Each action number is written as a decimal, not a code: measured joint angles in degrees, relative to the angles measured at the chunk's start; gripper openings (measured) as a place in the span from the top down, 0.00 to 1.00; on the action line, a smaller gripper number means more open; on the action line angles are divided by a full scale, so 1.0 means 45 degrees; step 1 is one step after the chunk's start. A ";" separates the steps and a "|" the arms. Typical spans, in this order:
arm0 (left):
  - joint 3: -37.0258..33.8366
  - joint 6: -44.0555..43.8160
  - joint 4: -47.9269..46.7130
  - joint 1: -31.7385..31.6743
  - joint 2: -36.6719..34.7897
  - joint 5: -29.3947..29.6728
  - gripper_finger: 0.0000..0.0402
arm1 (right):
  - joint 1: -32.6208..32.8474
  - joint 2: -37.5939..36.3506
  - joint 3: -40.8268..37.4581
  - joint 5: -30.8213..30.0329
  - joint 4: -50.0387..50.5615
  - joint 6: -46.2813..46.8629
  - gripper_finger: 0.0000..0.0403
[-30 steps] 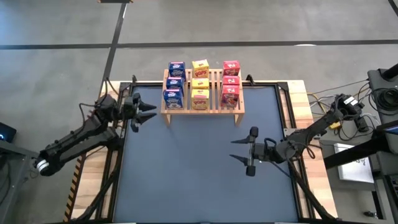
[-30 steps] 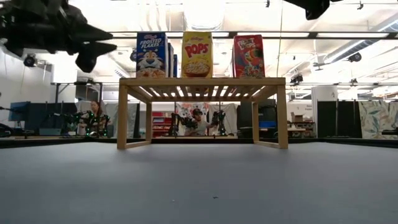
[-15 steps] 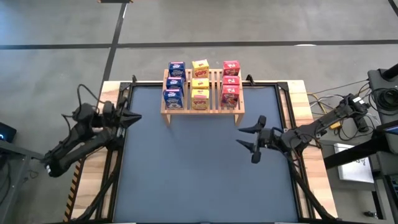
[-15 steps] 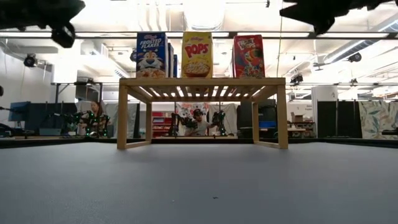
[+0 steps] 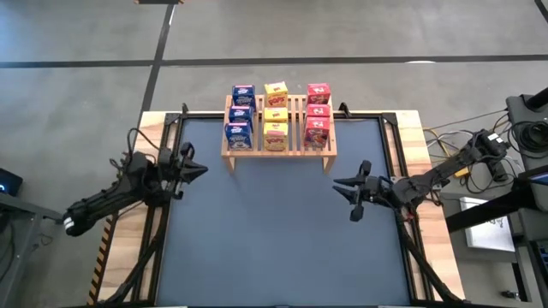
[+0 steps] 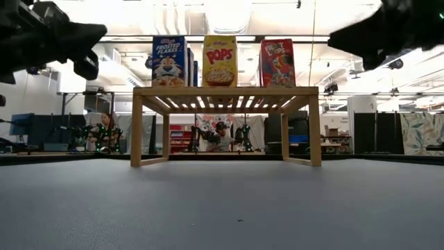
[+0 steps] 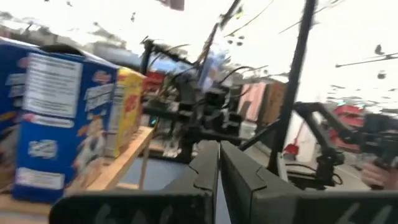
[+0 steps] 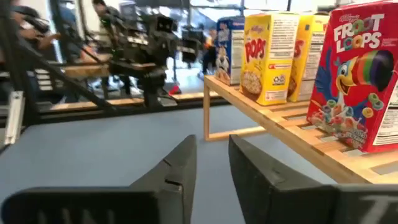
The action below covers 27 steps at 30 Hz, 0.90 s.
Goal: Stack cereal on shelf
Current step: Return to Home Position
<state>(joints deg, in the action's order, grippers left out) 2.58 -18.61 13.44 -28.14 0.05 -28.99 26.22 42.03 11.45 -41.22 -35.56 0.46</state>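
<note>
The dark blue table [image 5: 274,248] is lying bare in front of the shelf [image 5: 278,152]. The left gripper [image 5: 195,168] is hovering off the table, in front of the shelf and out past its left end, near the corner where the blue boxes are standing. Its fingers are lying together with only a hairline between them, and they are gripping nothing. The right gripper [image 5: 340,186] is hanging in front of the shelf's right end, a little farther out from it than the left one. Its fingers are sitting slightly apart, leaving a narrow gap, and they are holding nothing either. Both grippers are pointing roughly toward the middle of the table in front of the shelf.

The shelf is standing on its short legs at the far side of the table, slats running front to back. All nine boxes are standing upright on it in three rows running front to back. The blue cereal boxes [image 5: 238,134] are occupying the shelf's left end, the yellow cereal boxes [image 5: 275,135] are filling its middle, and the red cereal boxes [image 5: 316,131] are taking its right end. In each row the boxes are standing one behind another, printed fronts facing forward.

Beyond the shelf, a seated person [image 6: 220,136] is showing between its legs, and another person [image 6: 107,130] is sitting past its left side.
</note>
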 joint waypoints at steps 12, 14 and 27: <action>-0.0460 0.1328 0.0018 0.2277 0.0552 0.1965 1.00 | -0.0005 -0.1049 -0.2387 0.1781 -0.3439 -0.1647 0.92; -0.0460 0.1382 0.0018 0.2523 0.0670 0.2084 1.00 | -0.0005 -0.1294 -0.2387 0.1780 -0.3398 -0.2086 0.92; -0.0460 0.1797 -0.0594 0.2802 0.0755 0.2132 1.00 | -0.0005 -0.6943 -0.2397 0.1328 0.2888 -0.1739 0.92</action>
<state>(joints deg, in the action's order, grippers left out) 0.51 -10.52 10.77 -15.53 3.45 -19.40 26.20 10.78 0.67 -35.25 -22.56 -7.37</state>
